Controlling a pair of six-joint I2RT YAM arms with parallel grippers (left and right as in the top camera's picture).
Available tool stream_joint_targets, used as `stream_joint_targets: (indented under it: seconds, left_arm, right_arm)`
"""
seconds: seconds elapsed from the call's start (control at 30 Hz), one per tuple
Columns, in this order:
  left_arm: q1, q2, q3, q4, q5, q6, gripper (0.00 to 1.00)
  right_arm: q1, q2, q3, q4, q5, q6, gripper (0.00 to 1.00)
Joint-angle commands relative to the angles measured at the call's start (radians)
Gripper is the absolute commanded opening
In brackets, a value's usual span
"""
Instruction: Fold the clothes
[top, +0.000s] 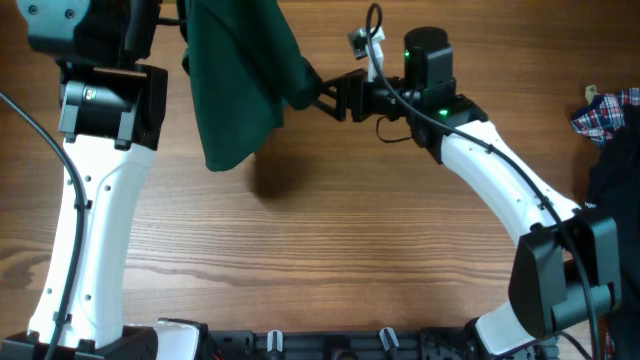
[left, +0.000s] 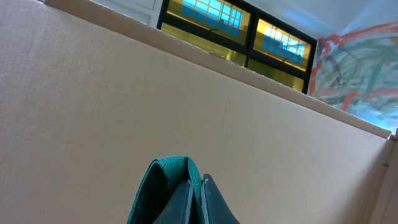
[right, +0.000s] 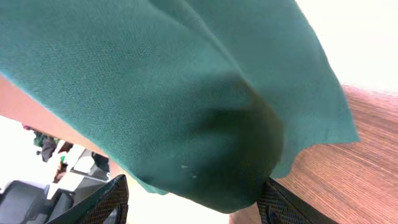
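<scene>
A dark green garment (top: 240, 80) hangs in the air over the far left of the wooden table (top: 330, 250). My left gripper (left: 198, 186) is shut on a folded edge of it (left: 168, 180). In the overhead view that gripper is out of view beyond the top edge. My right gripper (top: 318, 95) is at the garment's right side. In the right wrist view its fingers (right: 196, 202) stand wide apart, with a bulge of the green cloth (right: 186, 93) between them, not pinched.
A red, white and blue plaid shirt (top: 605, 110) and a dark garment (top: 615, 170) lie at the table's right edge. A cardboard wall (left: 186, 93) stands behind the table.
</scene>
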Motion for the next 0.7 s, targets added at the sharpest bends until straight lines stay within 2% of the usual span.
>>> stream_joint_targets:
  seconds: [0.0, 0.1, 0.23, 0.47, 0.53, 0.57, 0.6, 0.67]
  left_arm:
    - [-0.009, -0.006, 0.017, 0.014, -0.010, 0.025, 0.04]
    - [-0.009, -0.008, 0.017, 0.015, -0.010, 0.025, 0.04]
    - [-0.009, -0.014, 0.017, 0.014, -0.010, 0.025, 0.04]
    - [-0.009, -0.019, 0.017, 0.004, -0.010, 0.025, 0.04]
    - [-0.009, -0.019, 0.017, 0.003, -0.010, 0.025, 0.04]
    - [-0.009, -0.019, 0.017, 0.003, -0.010, 0.025, 0.04]
    - [-0.009, -0.019, 0.017, 0.002, -0.010, 0.025, 0.04]
    - [-0.009, -0.019, 0.017, 0.001, -0.010, 0.025, 0.04]
  right_arm:
    - [0.038, -0.002, -0.004, 0.010, 0.088, 0.030, 0.65]
    - [0.061, -0.002, -0.004, 0.040, 0.135, 0.056, 0.65]
    - [0.063, 0.013, -0.005, 0.030, 0.197, 0.081, 0.75]
    - [0.063, 0.085, -0.005, 0.093, 0.218, 0.134, 0.76]
    - [0.063, 0.088, -0.005, 0.114, 0.215, 0.141, 0.58]
    - [0.063, 0.088, -0.005, 0.124, 0.214, 0.141, 0.33]
    - [0.063, 0.088, -0.005, 0.145, 0.202, 0.140, 0.21]
    - [0.062, 0.088, -0.005, 0.211, 0.160, 0.142, 0.17]
